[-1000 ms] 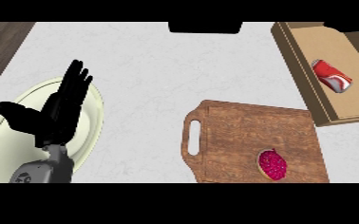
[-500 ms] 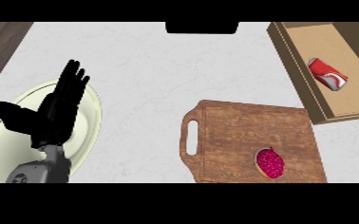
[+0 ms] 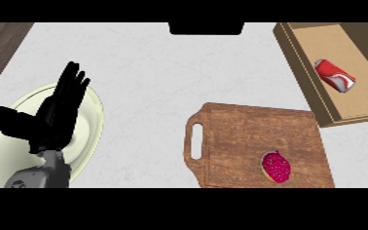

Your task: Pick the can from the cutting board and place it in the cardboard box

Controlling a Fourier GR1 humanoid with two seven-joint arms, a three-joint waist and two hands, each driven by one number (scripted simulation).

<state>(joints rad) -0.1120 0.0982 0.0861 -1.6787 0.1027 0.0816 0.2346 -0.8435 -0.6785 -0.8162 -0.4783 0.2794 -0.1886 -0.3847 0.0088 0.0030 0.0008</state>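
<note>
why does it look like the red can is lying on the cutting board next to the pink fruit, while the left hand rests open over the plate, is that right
Not quite. The head view shows the red can lying on its side inside the cardboard box, not on the cutting board. Only the pink fruit is on the board. The rest holds: the left hand rests open over the plate.

head view, steeply down, counter (image 3: 151,68)

A pale green round plate (image 3: 90,126) was seen at the left of the white speckled counter (image 3: 165,73). A halved red pomegranate-like fruit (image 3: 277,166) was seen lower right.
</note>
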